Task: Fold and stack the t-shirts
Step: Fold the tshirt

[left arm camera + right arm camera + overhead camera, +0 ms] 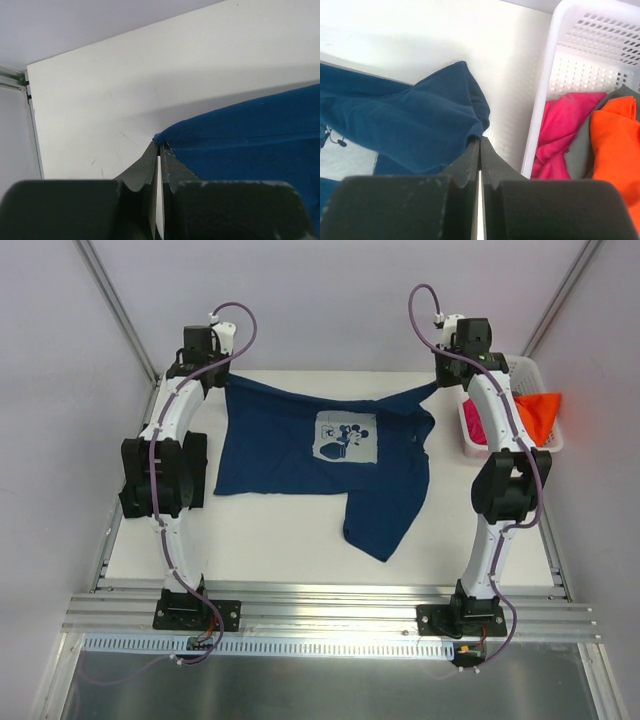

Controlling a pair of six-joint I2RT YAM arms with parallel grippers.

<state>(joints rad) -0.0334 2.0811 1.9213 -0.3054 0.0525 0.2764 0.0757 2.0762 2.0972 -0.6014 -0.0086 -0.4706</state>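
Observation:
A navy blue t-shirt point(320, 455) with a pale printed square lies spread across the far half of the table, one part hanging toward the front. My left gripper point(222, 373) is shut on the shirt's far left corner point(165, 137), pinching the cloth edge. My right gripper point(440, 380) is shut on its far right corner point(470, 120). Magenta point(560, 125), grey point(580, 145) and orange point(615, 145) shirts lie in the basket. A folded black shirt lies at the left of the table, partly under my left arm.
A white plastic lattice basket point(540, 375) stands at the far right, by my right arm; its wall point(545, 90) is close to the right fingers. Metal rails run along the table's front and left edges point(110, 540).

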